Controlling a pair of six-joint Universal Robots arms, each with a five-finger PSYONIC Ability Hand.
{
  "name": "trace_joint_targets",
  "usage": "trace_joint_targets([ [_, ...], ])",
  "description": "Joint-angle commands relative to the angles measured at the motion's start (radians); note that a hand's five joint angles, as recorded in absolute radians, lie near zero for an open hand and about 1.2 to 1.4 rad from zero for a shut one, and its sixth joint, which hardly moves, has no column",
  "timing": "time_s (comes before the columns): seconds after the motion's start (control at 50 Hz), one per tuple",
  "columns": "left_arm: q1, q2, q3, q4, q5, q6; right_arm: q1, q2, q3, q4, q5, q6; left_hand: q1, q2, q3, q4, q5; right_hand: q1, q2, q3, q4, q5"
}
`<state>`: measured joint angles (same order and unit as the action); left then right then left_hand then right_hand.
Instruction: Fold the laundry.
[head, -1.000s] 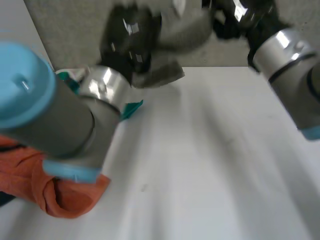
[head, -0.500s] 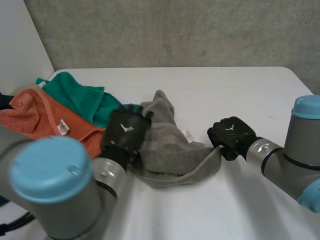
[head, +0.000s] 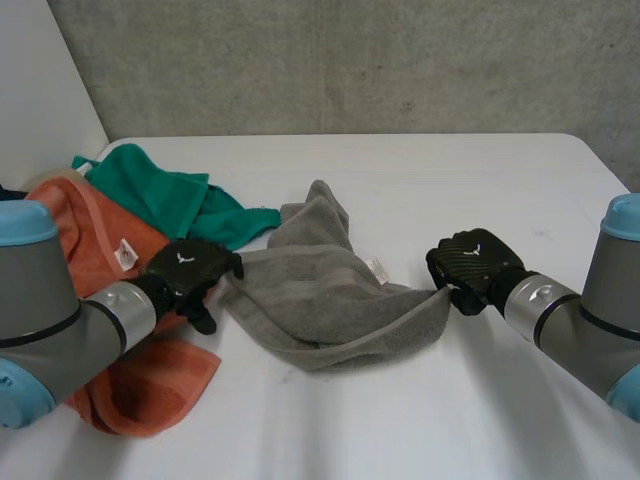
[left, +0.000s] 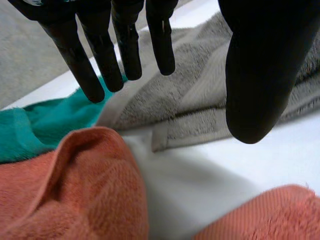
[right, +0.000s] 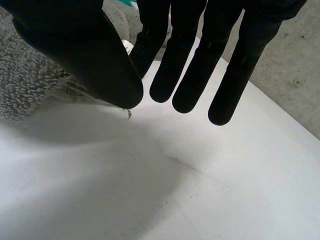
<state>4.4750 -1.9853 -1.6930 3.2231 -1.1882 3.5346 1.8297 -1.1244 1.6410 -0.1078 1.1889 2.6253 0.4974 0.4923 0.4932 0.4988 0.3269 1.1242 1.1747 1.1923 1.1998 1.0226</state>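
Note:
A crumpled grey towel (head: 320, 290) lies in the middle of the white table (head: 450, 410). My left hand (head: 187, 273) is just off the towel's left edge, partly over the orange towel. In the left wrist view this hand (left: 260, 70) is open, its straight fingers (left: 125, 50) above the grey towel (left: 200, 95) with nothing between them and the thumb. My right hand (head: 470, 266) is at the towel's right corner, which rises toward it. In the right wrist view the thumb (right: 95, 60) pinches the grey towel's (right: 30, 85) corner against the fingers.
An orange towel (head: 90, 240) lies bunched at the table's left, under and beside my left arm. A green towel (head: 160, 195) sits behind it, touching the grey one. A grey wall (head: 350, 60) stands behind the table's far edge. Bare table stretches in front and to the right.
My left hand has opened, come off the grey towel and drawn back left toward the orange towel. The grey towel's left side now lies flatter. My right hand keeps its hold.

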Motion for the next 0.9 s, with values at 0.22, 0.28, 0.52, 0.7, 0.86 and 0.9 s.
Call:
trace_joint_targets([
  [0.22, -0.071, -0.165, 0.110, 0.052, -0.013, 0.030, 0.003, 0.014, 0.010, -0.006, 0.001, 0.007, 0.215, 0.220, 0.219, 0.214, 0.211, 0.272, 0.222, 0.204, 0.196, 0.199],
  [0.28, -0.080, -0.194, 0.134, 0.040, -0.024, 0.036, 0.003, 0.014, 0.013, -0.006, 0.001, 0.007, 0.259, 0.264, 0.263, 0.258, 0.255, 0.272, 0.222, 0.204, 0.196, 0.199],
  [0.52, -0.109, -0.274, 0.208, 0.047, -0.073, 0.082, 0.005, 0.014, 0.022, -0.010, 0.001, 0.007, 0.186, 0.191, 0.190, 0.184, 0.182, 0.272, 0.222, 0.204, 0.196, 0.199],
  [0.7, -0.140, -0.290, 0.242, 0.110, -0.113, 0.073, 0.005, 0.014, 0.030, -0.012, -0.003, 0.007, 0.294, 0.299, 0.299, 0.293, 0.290, 0.272, 0.222, 0.204, 0.196, 0.199],
  [0.86, -0.160, -0.306, 0.277, 0.135, -0.126, 0.067, 0.008, 0.014, 0.034, -0.018, -0.005, 0.007, 0.382, 0.387, 0.386, 0.381, 0.378, 0.272, 0.222, 0.204, 0.196, 0.199],
  [0.9, -0.163, -0.311, 0.283, 0.135, -0.128, 0.067, 0.010, 0.014, 0.034, -0.018, -0.005, 0.007, 0.412, 0.417, 0.416, 0.410, 0.408, 0.272, 0.222, 0.204, 0.196, 0.199],
])
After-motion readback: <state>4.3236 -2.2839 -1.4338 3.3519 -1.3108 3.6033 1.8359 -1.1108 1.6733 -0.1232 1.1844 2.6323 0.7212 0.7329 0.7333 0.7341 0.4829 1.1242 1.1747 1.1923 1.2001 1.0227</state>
